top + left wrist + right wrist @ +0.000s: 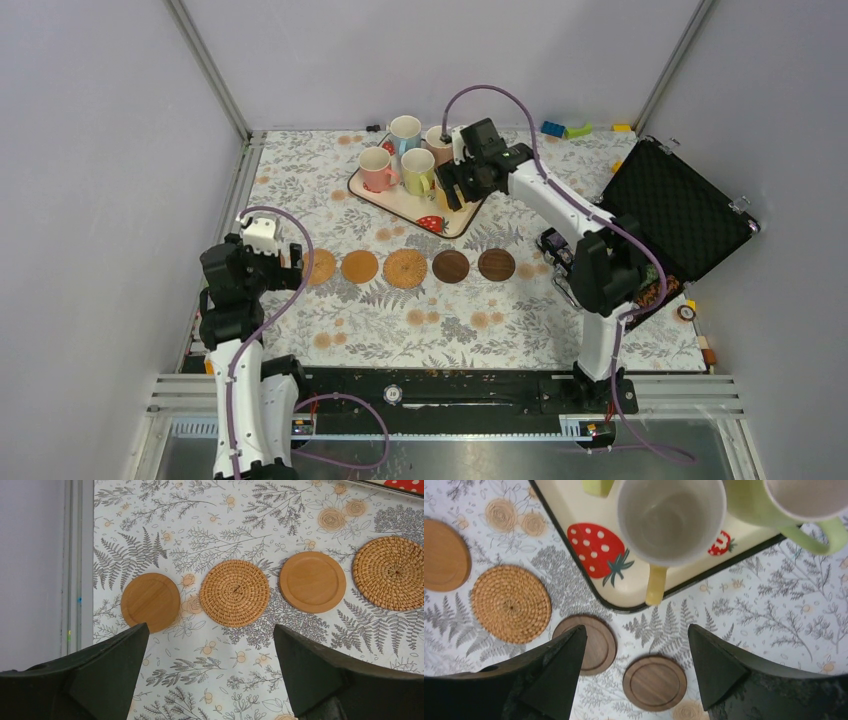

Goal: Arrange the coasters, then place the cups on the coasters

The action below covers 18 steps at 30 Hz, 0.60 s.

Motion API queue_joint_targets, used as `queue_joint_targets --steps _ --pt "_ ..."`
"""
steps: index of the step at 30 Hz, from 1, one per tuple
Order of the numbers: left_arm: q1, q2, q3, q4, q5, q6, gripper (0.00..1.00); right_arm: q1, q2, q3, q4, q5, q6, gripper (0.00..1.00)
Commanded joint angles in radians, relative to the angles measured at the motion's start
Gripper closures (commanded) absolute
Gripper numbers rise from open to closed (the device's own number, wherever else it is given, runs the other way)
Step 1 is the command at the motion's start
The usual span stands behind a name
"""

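Five coasters show in a row in the top view: a woven one (322,267), a tan one (360,266), a second woven one (405,268) and two dark brown ones (450,266) (496,264). My left gripper (278,256) (211,626) hangs open over the row's left end, just short of a tan coaster (150,601) and a woven coaster (234,593). The cups stand on the strawberry tray (455,224): pink (377,168), pale blue (405,131) and green (418,170) among them. My right gripper (455,185) (636,628) is open above the tray's near corner, just short of a yellow cup (671,517) beside a green cup (794,505).
An open black case (680,212) lies at the right, with a striped chip (686,312) by its near corner. Toy bricks (565,130) sit at the back edge. Metal frame posts and grey walls close in the left, back and right sides.
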Motion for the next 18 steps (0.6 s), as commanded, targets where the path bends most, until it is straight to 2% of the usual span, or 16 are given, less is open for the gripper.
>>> queue_joint_targets --steps 1,5,12,18 --pt "0.006 -0.02 -0.013 0.057 0.046 0.015 0.01 0.021 0.08 0.118 0.003 0.087 -0.016 0.19" --pt "0.006 -0.015 -0.018 0.057 0.044 0.02 0.01 0.021 0.125 0.142 0.005 0.091 -0.001 0.21" --pt "0.008 -0.018 -0.019 0.057 0.048 0.02 0.01 0.022 0.119 0.084 0.032 0.067 0.01 0.22" --pt "0.006 -0.025 -0.021 0.055 0.048 0.022 0.01 0.026 0.16 0.103 0.036 0.071 0.016 0.32"
